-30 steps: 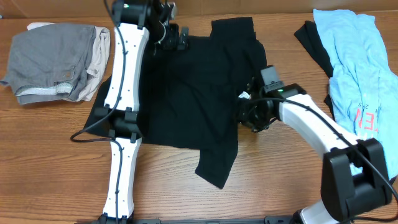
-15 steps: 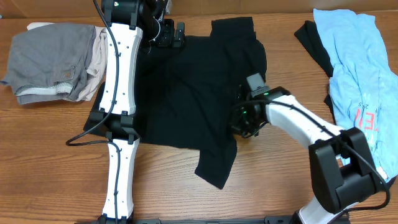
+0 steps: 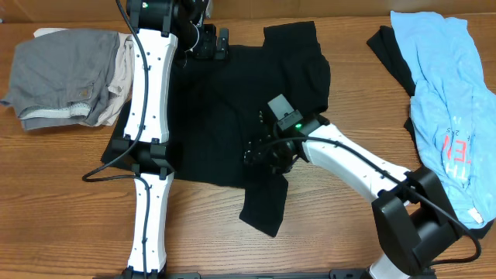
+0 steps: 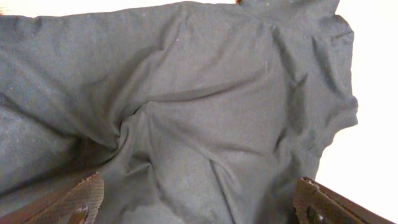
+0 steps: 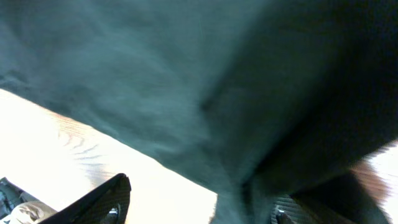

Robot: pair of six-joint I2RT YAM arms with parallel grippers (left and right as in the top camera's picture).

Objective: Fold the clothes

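**Entry: black T-shirt, fold in progress**

1. Landmark: plain black short-sleeved cotton T-shirt (image 3: 225, 116), lying crumpled and only partly flattened in the middle of the wood-grain surface (image 3: 62, 201). One loose flap trails off its near edge toward my arm bases.
2. Right gripper (image 3: 263, 153): low over the shirt's near-right part, just above that flap. In the blurred wrist view its jaws stand parted, with dark cloth lying across one side. I read it as released, though I cannot rule out a fold caught on it.
3. Left gripper (image 3: 211, 43): at the shirt's far-left edge, fingers (image 4: 81, 199) spread wide with cloth below them and nothing clasped.
4. Grey folded piece (image 3: 58, 74) over a beige piece (image 3: 124, 66): left of the shirt, nearly touching its body.
5. Light-blue red-printed tee (image 3: 442, 70): right of the shirt, heaped and unfolded, with a dark scrap (image 3: 387, 54) showing at its inner edge.
6. Black cable (image 3: 101, 170): looping left of the shirt, beside the left arm.

**Step judged:** the shirt is still being spread and straightened. No fold and no neat rectangle is formed yet.

**Next move calls for:** a fresh pinch on the trailing flap, then carrying it across the body while the far edge is held flat.

**Room:** only a pale strip beyond the shirt's far edge. I cannot tell what it is.
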